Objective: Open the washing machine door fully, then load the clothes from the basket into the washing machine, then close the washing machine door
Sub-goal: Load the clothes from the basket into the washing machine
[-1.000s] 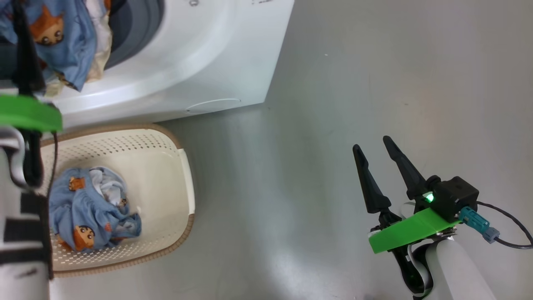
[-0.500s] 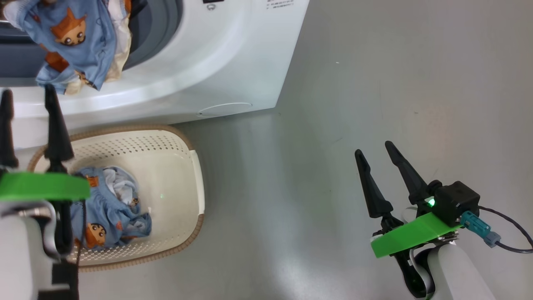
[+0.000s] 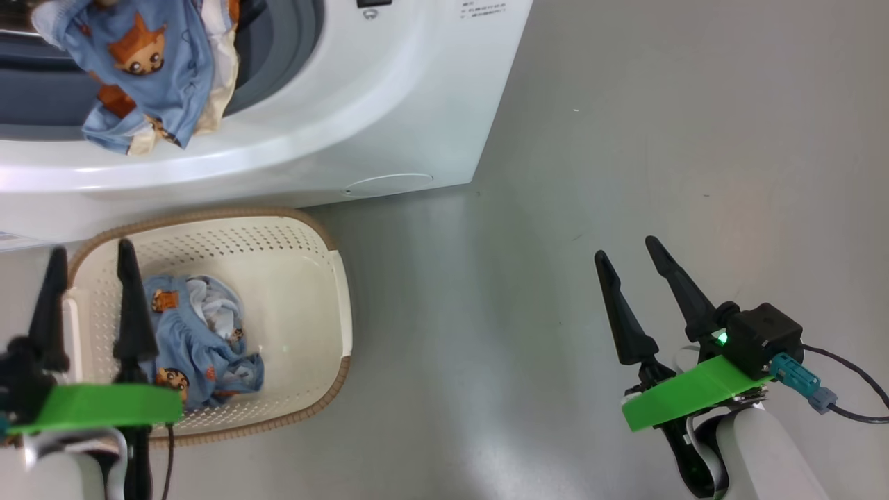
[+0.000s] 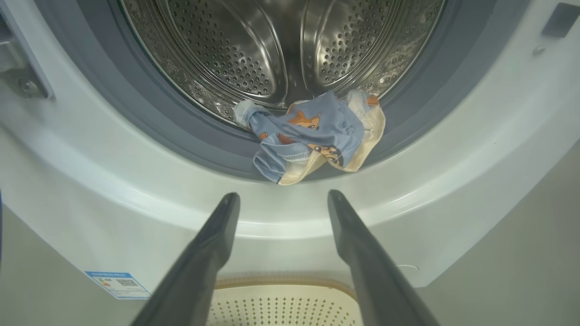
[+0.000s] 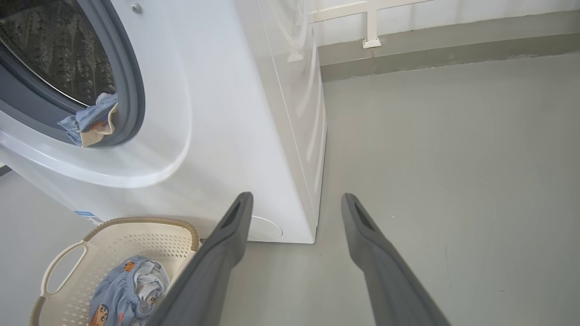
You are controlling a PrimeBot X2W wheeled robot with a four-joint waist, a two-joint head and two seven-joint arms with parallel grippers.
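Observation:
The white washing machine (image 3: 389,104) stands open, and its door is out of view. A blue cartoon-print and cream bundle of clothes (image 3: 146,76) hangs over the grey rubber ring, half in the steel drum (image 4: 272,54) and half out (image 4: 317,136). More blue printed clothes (image 3: 201,340) lie in the cream basket (image 3: 292,298) on the floor in front of the machine. My left gripper (image 3: 90,251) is open and empty above the basket's left side, its fingers pointing at the machine (image 4: 283,197). My right gripper (image 3: 625,250) is open and empty over bare floor to the right.
Grey floor (image 3: 660,139) stretches to the right of the machine. A wall base with a white bracket (image 5: 371,40) runs behind it. A small blue label (image 4: 118,284) and a round white cap (image 3: 389,185) sit low on the machine's front.
My left gripper has drawn back from the machine's opening down to the basket, still open. The blue and cream bundle stays draped on the ring. The head camera has shifted slightly.

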